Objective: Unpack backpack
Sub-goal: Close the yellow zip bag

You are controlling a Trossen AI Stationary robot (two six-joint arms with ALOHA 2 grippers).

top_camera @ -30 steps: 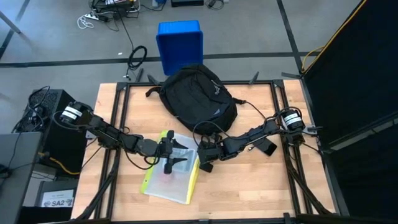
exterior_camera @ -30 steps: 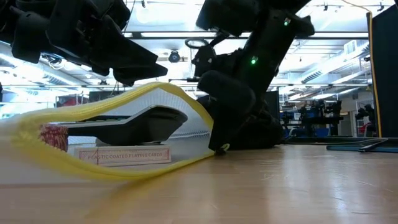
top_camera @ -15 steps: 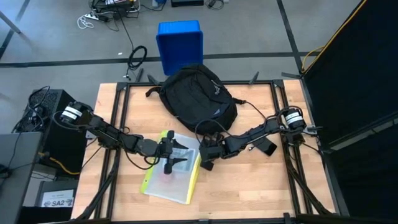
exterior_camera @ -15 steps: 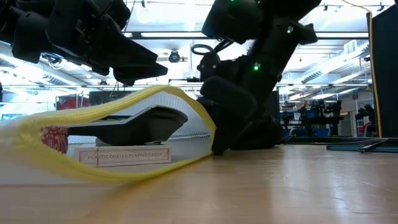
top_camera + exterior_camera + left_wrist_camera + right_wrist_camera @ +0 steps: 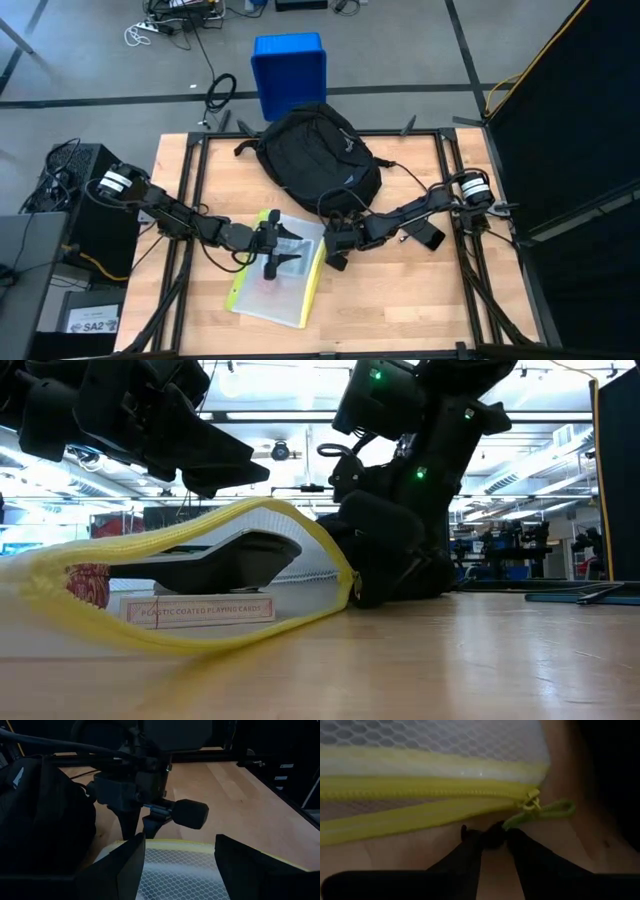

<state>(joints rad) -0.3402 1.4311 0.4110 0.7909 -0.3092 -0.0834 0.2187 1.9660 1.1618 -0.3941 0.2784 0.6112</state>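
The black backpack (image 5: 320,155) lies on its back at the table's far middle, touched by neither gripper. In front of it lies a yellow-edged mesh pouch (image 5: 278,272), flat on the wood; a playing-card box (image 5: 200,610) and a dark item (image 5: 235,558) show through its gaping mouth. My left gripper (image 5: 288,246) is open and hovers well above the pouch's top, its fingers (image 5: 125,870) spread above the mesh (image 5: 175,872). My right gripper (image 5: 335,255) sits low at the pouch's right corner, shut on the zip's green cord. My right gripper (image 5: 492,834) pinches the free end of the green cord loop (image 5: 512,822) that hangs from the yellow zip pull (image 5: 532,800) at the pouch's right corner. The fingers (image 5: 465,855) come in low over the table from its right side. The cord is slack, bending out and doubling back to the pull.
A blue plastic bin (image 5: 290,65) stands on the floor beyond the far edge, behind the backpack. A small black object (image 5: 430,238) lies on the table under the right arm. Bare wood spreads over the near right part of the table (image 5: 400,300).
My right gripper has moved a little toward the table's right edge, staying shut on the cord. The pouch's right corner has been drawn the same way with it, while the rest of the pouch and the left gripper have stayed put.
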